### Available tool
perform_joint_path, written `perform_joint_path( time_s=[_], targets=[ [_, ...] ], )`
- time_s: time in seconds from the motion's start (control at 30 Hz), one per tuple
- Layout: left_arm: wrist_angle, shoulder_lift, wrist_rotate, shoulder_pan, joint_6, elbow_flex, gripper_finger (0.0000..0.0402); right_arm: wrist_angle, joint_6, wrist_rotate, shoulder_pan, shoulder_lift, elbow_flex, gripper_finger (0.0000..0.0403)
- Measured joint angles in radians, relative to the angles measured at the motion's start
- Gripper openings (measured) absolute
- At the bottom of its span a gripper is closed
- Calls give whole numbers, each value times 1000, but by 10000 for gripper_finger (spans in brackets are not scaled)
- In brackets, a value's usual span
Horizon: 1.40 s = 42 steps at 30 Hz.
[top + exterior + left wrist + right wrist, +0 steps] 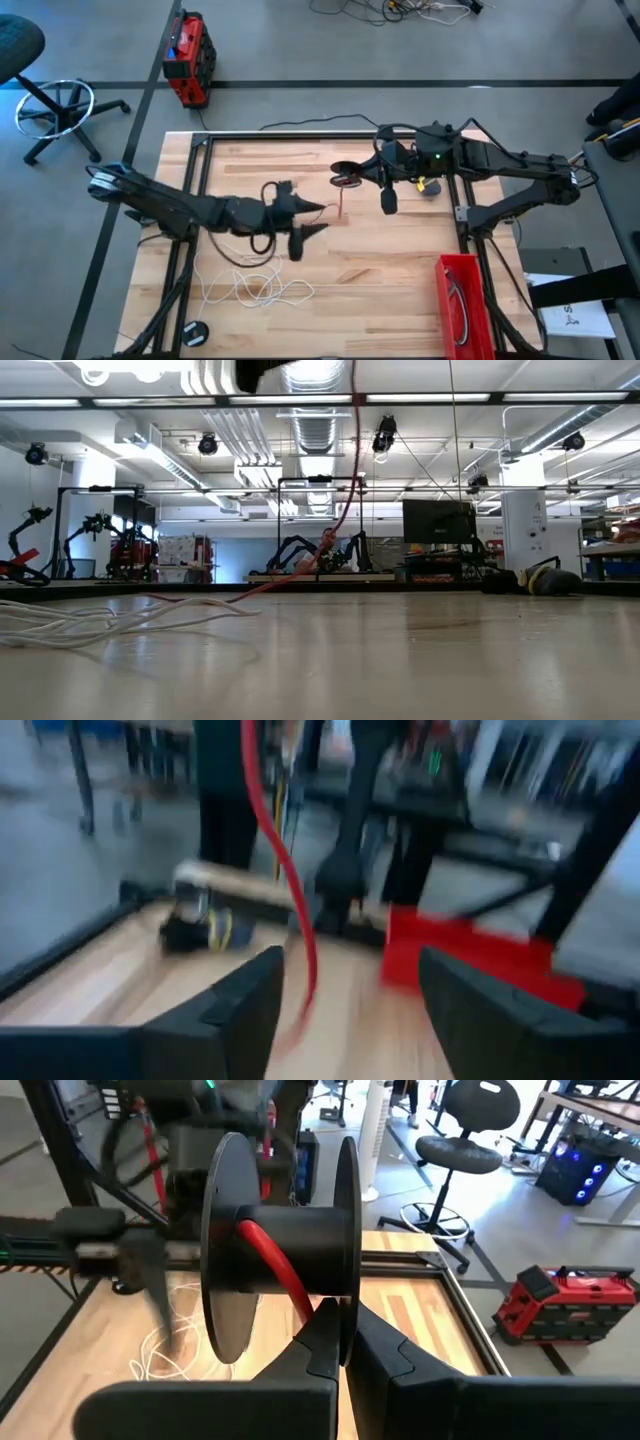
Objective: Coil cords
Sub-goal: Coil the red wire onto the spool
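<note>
High view: a wooden desk (pixel 380 262) inside a black frame is seen on grey floor. The left gripper (pixel 318 220) is held over the desk centre, fingers apart. The right gripper (pixel 350 178) is clamped on a black spool (pixel 343 176) near the far edge; a red cord (pixel 342 203) hangs from it. A white cord (pixel 252 291) lies in loose loops near the left front corner, and a black cord (pixel 250 251) loops under the left arm. A red bin (pixel 462 300) is set at the right front corner. A red toolbox (pixel 188 60) and an office chair (pixel 40 95) stand on the floor.

Low view: the red cord is seen dropping from above onto the desk, the white loops at left; a workshop with other arms and monitors is seen behind.

Left wrist view: blurred; the red cord hangs between the spread fingers (pixel 235 1010).

Right wrist view: the fingers (pixel 395 1355) are closed on the spool flange, red cord wound on the core.
</note>
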Motion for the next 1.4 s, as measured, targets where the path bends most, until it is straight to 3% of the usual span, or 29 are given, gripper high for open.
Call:
perform_joint_path(
  time_s=[0.17,0.37,0.43,0.67,0.9,1.13,1.3,1.4],
  targets=[
    [396,120,0,63,21,-145,244,0,3,-1,0,-2,0,0],
    [546,241,71,70,61,-166,245,-1,1,-1,0,-3,0,0],
    [543,270,115,70,61,-142,245,-1,-7,-1,0,-3,0,0],
    [410,318,110,77,61,-57,221,-2,-15,0,0,-2,0,0],
    [289,246,106,78,58,-57,160,-23,-15,14,0,-24,0,0],
    [272,194,105,78,58,-70,101,-32,-15,16,0,-28,0,0],
    [233,188,105,78,36,-71,18,-33,-15,16,0,-28,0,0],
    [152,147,94,78,25,-71,11,-51,-19,16,0,-35,0,0]
  ],
)
